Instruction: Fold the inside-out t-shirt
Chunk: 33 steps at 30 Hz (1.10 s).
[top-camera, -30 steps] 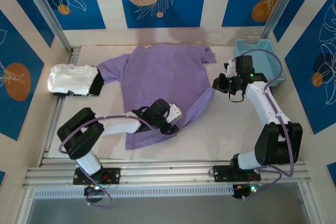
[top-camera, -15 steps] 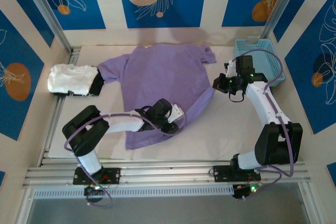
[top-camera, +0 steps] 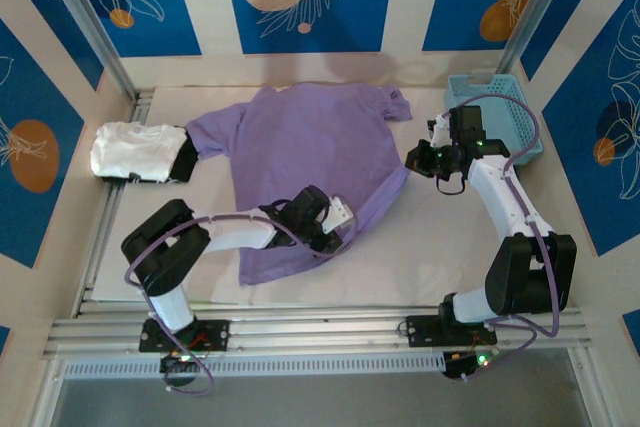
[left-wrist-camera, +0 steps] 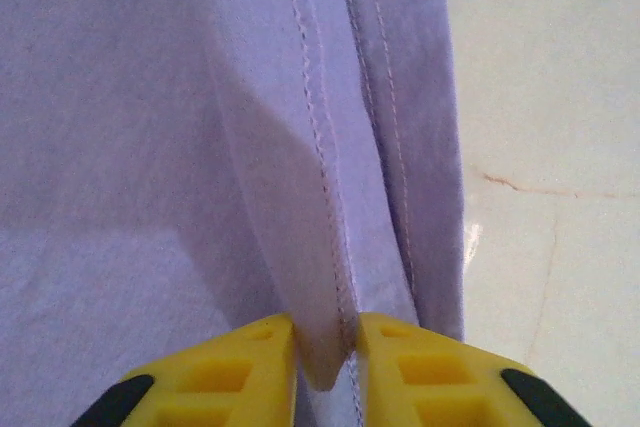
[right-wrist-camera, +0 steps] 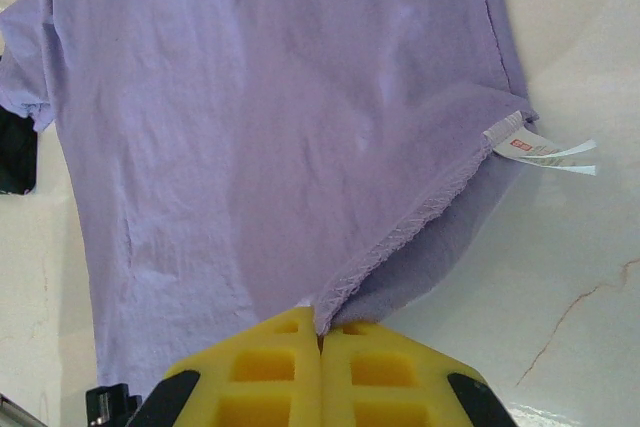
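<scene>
T-shirt: the lavender t-shirt [top-camera: 310, 142] lies spread on the worktop [top-camera: 440, 247], seams showing, collar at the far side and hem toward me.
Left fingers: my left fingers [left-wrist-camera: 245, 362] stand narrow, pinching a raised ridge of cloth beside the stitched hem. The shirt runs away from their tips, with bare worktop on the right.
Right fingers: my right fingers [right-wrist-camera: 275, 352] are pressed together, nipping the shirt's overlocked side edge. The body spreads out beyond them.
Care tag [right-wrist-camera: 545, 150]: white, sticking out from the seam.
Left sleeve: just beside a folded black garment [top-camera: 183, 160] and a white garment [top-camera: 130, 152].
</scene>
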Available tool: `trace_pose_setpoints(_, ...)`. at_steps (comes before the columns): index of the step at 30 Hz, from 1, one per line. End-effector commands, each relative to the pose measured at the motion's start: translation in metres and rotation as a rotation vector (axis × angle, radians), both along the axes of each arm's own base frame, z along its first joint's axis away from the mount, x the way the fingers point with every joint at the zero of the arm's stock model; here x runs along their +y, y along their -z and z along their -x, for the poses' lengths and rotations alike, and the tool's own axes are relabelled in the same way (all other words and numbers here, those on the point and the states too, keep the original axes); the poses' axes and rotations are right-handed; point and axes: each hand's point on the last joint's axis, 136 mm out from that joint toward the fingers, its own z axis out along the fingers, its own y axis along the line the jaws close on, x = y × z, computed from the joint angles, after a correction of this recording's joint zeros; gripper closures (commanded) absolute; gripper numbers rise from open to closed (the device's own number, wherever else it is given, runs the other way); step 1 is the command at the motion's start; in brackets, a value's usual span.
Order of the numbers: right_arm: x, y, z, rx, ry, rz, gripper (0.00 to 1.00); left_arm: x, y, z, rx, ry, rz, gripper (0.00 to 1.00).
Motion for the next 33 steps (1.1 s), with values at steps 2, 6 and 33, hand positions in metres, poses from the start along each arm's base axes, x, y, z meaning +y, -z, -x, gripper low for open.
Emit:
trace_pose_setpoints(2, 0.000, -0.002, -0.003, -0.008, -0.010, -0.003, 1.00, -0.006, 0.002, -0.003, 0.023, 0.019, 0.011, 0.76)
trace_pose_setpoints(6, -0.001, -0.003, -0.003, -0.010, -0.008, -0.001, 1.00, -0.007, 0.002, -0.006, 0.021, 0.014, 0.006, 0.81)
trace_pose_setpoints(33, 0.108, -0.033, 0.069, -0.644, -0.373, 0.174, 0.41, 0.038, -0.175, -0.052, 0.002, -0.291, 0.411, 1.00)
